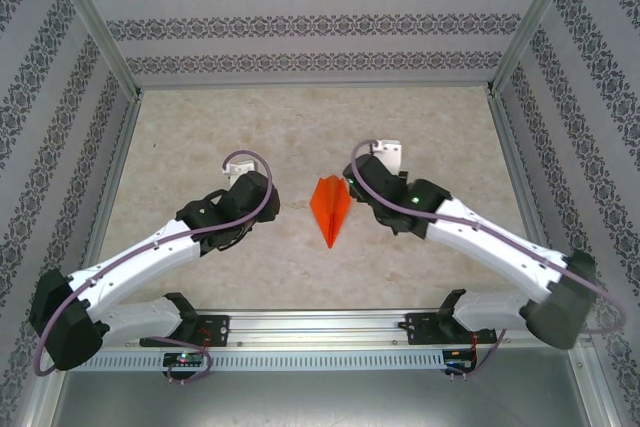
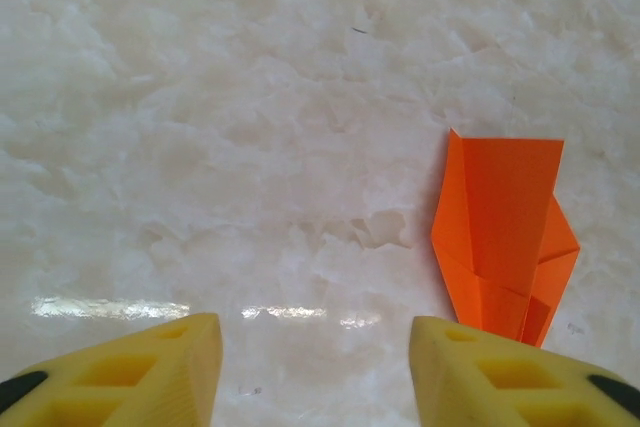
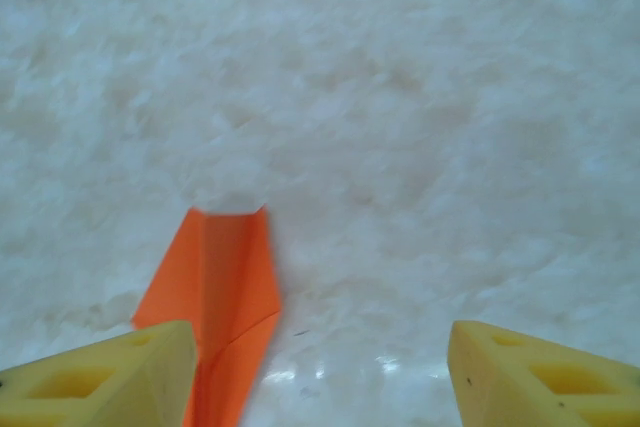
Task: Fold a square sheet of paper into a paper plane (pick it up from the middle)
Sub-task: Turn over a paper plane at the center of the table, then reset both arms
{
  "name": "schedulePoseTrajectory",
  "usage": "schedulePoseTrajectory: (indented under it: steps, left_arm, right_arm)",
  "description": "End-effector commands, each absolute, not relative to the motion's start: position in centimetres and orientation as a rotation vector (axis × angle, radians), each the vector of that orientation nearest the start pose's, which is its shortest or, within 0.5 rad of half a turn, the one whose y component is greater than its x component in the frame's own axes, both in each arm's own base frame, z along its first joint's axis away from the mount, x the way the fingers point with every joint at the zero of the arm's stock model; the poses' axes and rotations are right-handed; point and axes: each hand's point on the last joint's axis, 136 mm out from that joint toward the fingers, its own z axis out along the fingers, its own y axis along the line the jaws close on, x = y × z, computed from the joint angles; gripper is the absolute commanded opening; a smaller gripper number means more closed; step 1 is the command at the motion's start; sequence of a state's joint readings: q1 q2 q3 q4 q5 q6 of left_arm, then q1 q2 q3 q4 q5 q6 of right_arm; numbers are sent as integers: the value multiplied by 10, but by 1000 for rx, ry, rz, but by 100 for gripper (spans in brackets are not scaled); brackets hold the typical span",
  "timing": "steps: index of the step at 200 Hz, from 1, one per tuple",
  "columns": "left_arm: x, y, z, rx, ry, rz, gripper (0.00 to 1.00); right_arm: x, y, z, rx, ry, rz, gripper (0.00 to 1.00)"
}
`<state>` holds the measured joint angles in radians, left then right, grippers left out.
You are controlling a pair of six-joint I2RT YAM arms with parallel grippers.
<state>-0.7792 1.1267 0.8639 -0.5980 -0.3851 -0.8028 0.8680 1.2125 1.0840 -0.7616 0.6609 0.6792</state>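
Note:
The paper plane (image 1: pixel 331 208) lies flat on the marble table, a narrow bright orange dart with its point toward the near edge and its blunt tail away. It lies between the two arms. My left gripper (image 2: pixel 315 367) is open over bare table, with the paper plane (image 2: pixel 507 237) just right of its right finger. My right gripper (image 3: pixel 320 372) is open too, and the paper plane (image 3: pixel 215 297) runs past the inner side of its left finger. Neither gripper holds anything. The flat square sheet is not in view.
The marble tabletop (image 1: pixel 300 127) is bordered by aluminium frame posts and patterned walls on three sides. A metal rail (image 1: pixel 320 332) with the arm bases runs along the near edge.

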Motion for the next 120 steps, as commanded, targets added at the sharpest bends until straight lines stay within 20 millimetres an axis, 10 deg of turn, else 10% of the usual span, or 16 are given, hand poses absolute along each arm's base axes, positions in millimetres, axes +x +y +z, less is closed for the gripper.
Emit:
schedulePoseTrajectory:
  steps: [1, 50, 95, 120]
  left_arm:
    - [270, -156, 179, -197, 2292, -241, 57]
    - [266, -135, 189, -206, 2214, -189, 70]
    - [263, -123, 190, -216, 2191, -150, 82]
    - [263, -122, 193, -214, 2189, -141, 85]
  right_arm:
    - [284, 112, 258, 179, 2008, -182, 77]
    - [292, 20, 238, 276, 1871, -355, 90]
    - [334, -4, 168, 189, 1978, -346, 91]
    - [359, -2, 165, 132, 1948, -329, 91]
